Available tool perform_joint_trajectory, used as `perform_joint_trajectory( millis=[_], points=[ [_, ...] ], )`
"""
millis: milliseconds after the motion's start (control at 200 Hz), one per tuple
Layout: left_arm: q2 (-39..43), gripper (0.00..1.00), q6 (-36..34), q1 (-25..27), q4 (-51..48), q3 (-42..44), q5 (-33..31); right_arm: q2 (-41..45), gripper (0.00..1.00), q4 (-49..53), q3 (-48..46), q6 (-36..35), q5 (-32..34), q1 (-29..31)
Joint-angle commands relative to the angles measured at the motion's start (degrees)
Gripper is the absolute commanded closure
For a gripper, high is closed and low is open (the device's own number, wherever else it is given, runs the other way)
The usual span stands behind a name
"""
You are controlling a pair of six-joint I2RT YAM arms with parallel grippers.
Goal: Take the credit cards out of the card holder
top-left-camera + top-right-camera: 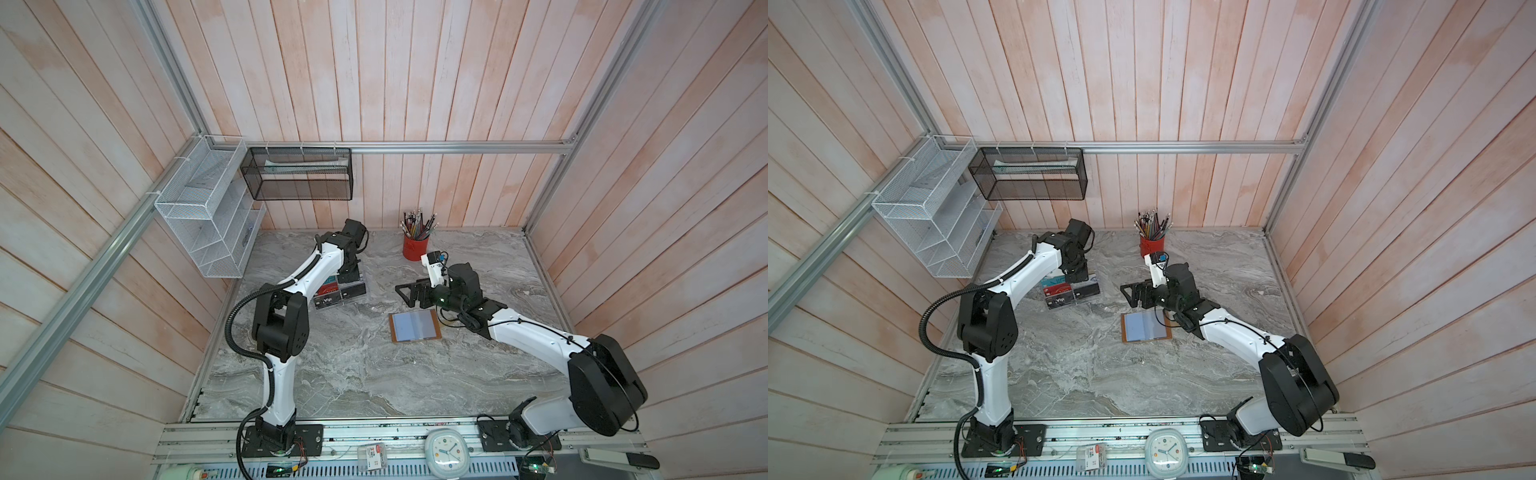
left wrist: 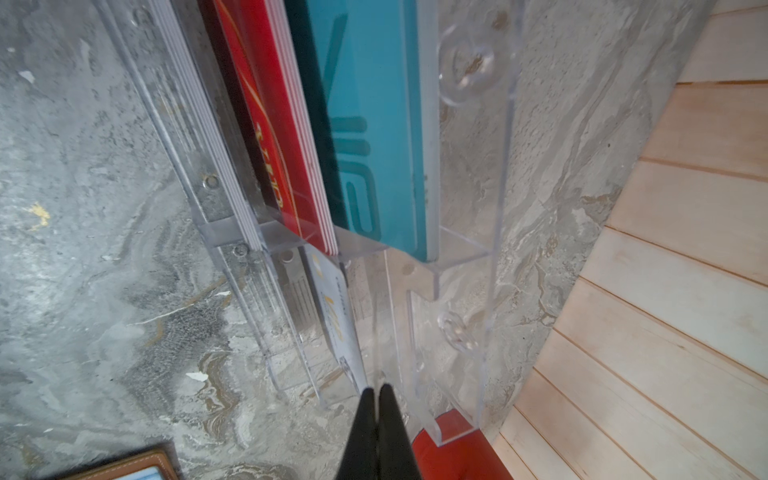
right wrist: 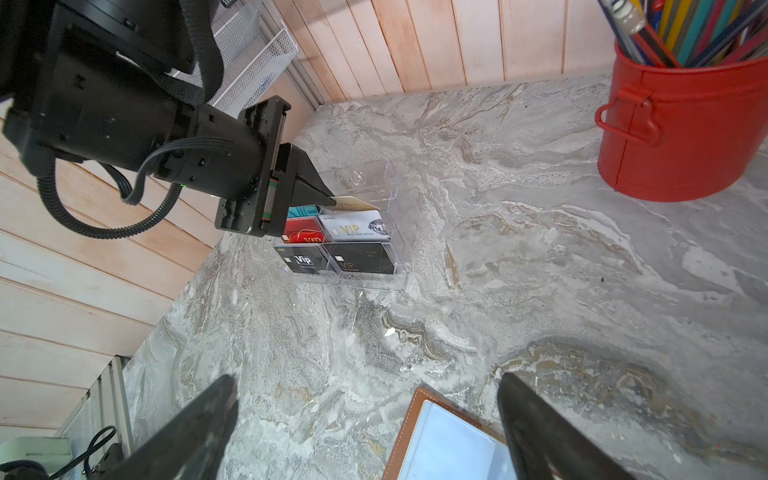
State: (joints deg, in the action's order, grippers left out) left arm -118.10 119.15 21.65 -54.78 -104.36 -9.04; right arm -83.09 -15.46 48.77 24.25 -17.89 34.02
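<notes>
My left hand is pinched shut on the gold card, holding it over the back tier of the clear rack. The silver card and black card stand in the rack's tiers in front, next to the red and teal cards. The card holder lies open on the tabletop, pale sleeves up. My right hand hovers near its far edge, fingers wide apart and empty.
</notes>
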Motion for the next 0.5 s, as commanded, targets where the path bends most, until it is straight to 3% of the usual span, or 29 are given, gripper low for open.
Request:
perform_joint_trajectory(
  millis=[0, 495],
  points=[
    [-1.78, 1.0, 14.74, -0.37, -0.3, -1.63, -1.42, 1.26, 0.02, -1.26, -0.96, 0.14, -0.5, -0.2],
    [-3.26, 1.0, 17.16, -0.55, 0.47, -2.97, -2.39, 1.18, 0.02, -2.22, -2.35, 0.27, -1.42, -0.47]
  ],
)
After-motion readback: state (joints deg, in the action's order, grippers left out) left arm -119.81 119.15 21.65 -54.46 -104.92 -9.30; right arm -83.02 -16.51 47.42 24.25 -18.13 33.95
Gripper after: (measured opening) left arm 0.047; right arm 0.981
